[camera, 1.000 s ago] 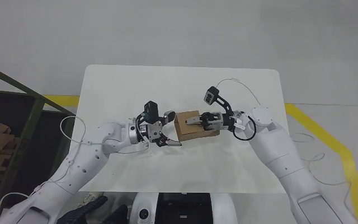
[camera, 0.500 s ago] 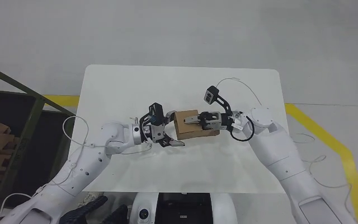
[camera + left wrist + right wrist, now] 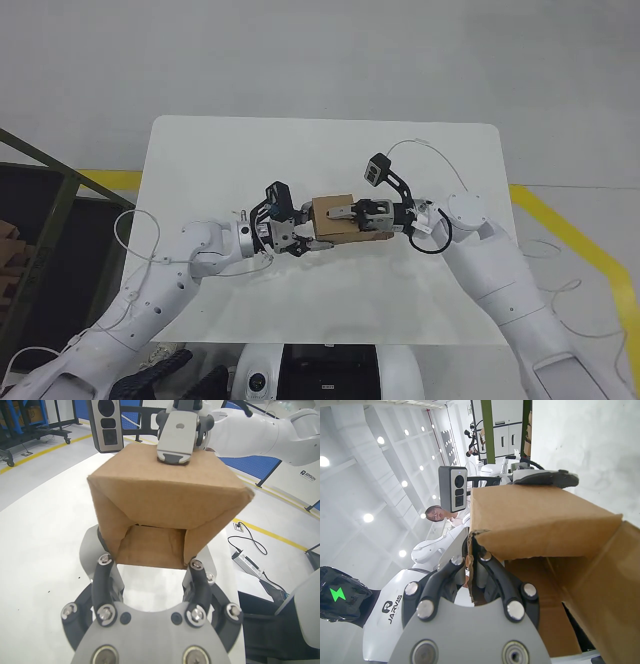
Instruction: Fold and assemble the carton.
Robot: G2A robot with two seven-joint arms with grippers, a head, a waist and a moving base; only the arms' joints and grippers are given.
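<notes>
Brown corrugated cardboard carton, open-ended, at the middle of white tabletop; clamped at one wall by right tool, straddled by left tool, jaws apart. Risk: flaps buckling, or wall slipping from clamp, under off-centre push. Versus earlier frame: left tool nearer, now at open end.

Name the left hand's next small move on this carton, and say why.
Probably close the left hand a little, pressing the carton's side flaps inward. Its fingers stand open on either side of the carton's end, where the flaps are only partly folded with a gap between them, and the right hand grips the opposite wall.
</notes>
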